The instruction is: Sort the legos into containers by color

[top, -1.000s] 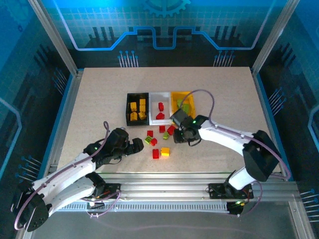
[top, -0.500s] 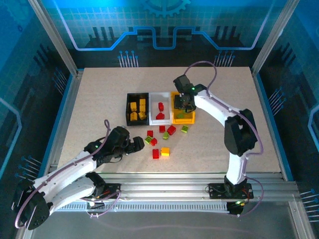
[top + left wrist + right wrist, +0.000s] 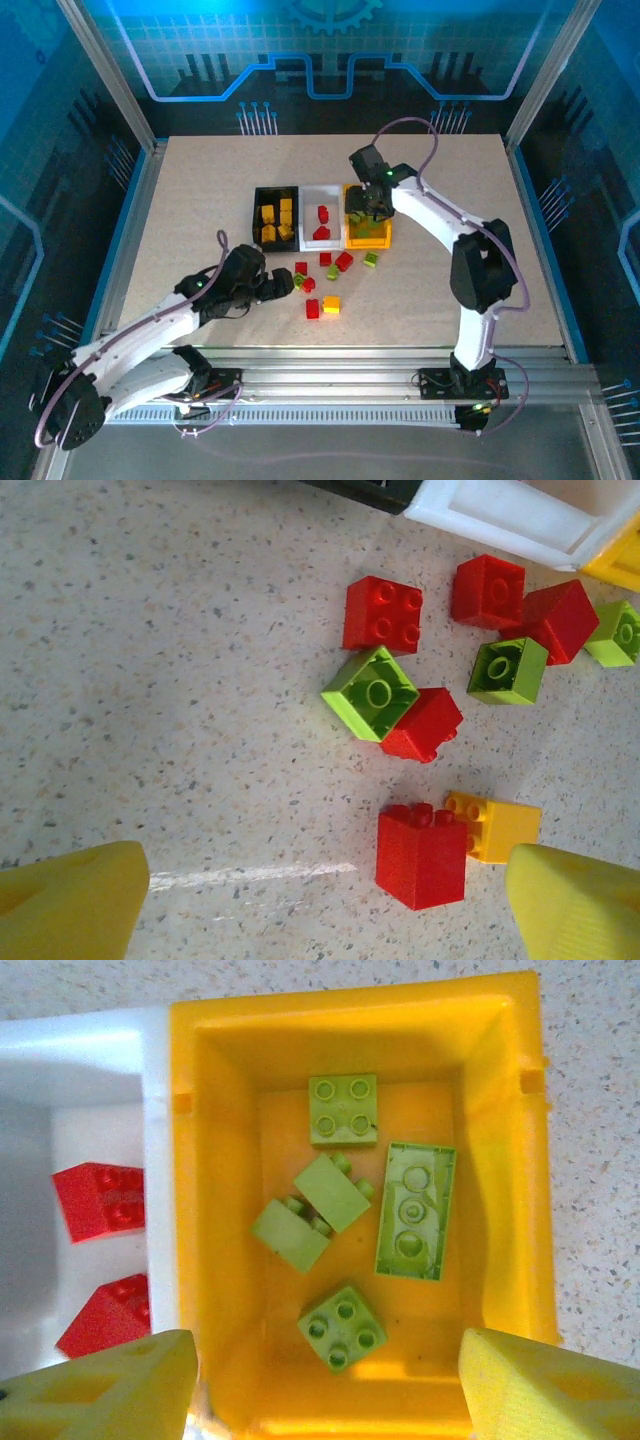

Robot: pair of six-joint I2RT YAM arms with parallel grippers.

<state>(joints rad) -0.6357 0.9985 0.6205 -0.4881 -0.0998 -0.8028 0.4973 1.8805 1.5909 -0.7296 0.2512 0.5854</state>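
Right gripper (image 3: 325, 1385) hangs over the far yellow-orange bin (image 3: 205, 1160), jaws apart, apparently empty; five green bricks (image 3: 415, 1210) lie inside. Left gripper (image 3: 325, 905), wide open and empty, hovers above loose bricks (image 3: 378, 692) on the near table (image 3: 150, 680).

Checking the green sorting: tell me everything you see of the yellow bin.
The yellow bin is an open-top rectangular box of glossy orange-yellow plastic. It stands upright on the speckled table, one side against the white bin. Five light green bricks lie loose inside, one long, two on their sides. The right gripper hovers open above it.
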